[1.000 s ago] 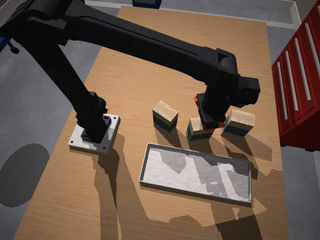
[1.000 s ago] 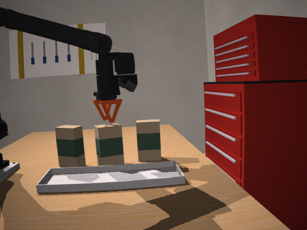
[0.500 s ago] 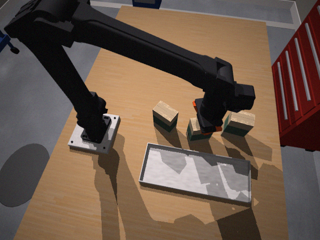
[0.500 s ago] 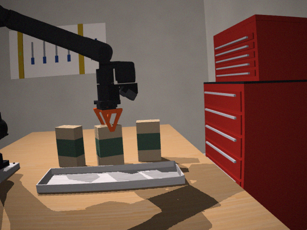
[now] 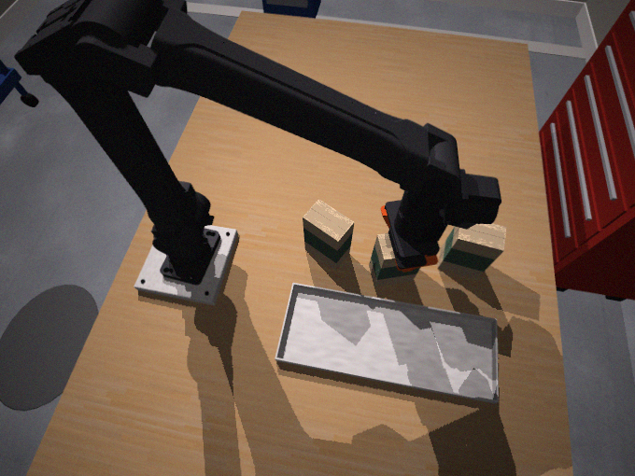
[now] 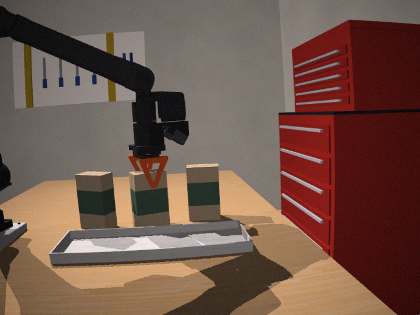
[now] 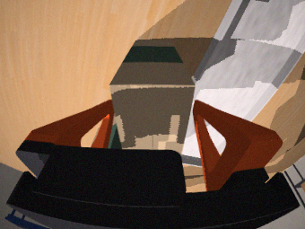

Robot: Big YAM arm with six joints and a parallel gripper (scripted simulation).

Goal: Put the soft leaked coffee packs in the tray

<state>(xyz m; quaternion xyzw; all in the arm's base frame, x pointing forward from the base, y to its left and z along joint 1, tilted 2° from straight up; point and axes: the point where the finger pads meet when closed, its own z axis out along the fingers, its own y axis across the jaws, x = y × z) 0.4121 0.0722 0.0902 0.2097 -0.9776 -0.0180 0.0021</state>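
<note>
Claw (image 5: 410, 241) (image 6: 149, 178) (image 7: 153, 105): wide apart, gripping nothing, fingers down around the upper part of the middle pack with one to either side; whether either finger touches the pack, cannot tell
Middle pack (image 5: 385, 264) (image 6: 149, 203) (image 7: 152, 110): upright on the bench (image 5: 328, 175) (image 6: 231, 277) (image 7: 54, 52), between the other two packs and behind the tray as the exterior view has it, apart from both neighbours
Pack nearest the arm's base (image 5: 327, 230) (image 6: 96, 201): upright on the bench, outside the tray
Pack nearest the red cabinet (image 5: 472, 248) (image 6: 204, 193): upright on the bench, outside the tray
Tray (image 5: 387, 382) (image 6: 154, 254) (image 7: 265, 12): on the bench in front of the row, no pack in it and none on its rim
Softness: not determinable by eye; all three packs look alike in form, so each verdict depends on a squeeze of the two big flat sides
Done: no pack delivered; the claw is placed about the middle pack, judged ready for a squeeze check
Remaining: establish which packs are soft, transfer those fully inside the rim, leave or restore good packs standing at their starting spots, release and move clear
Progress: judged early, sorting result outstanding
</note>
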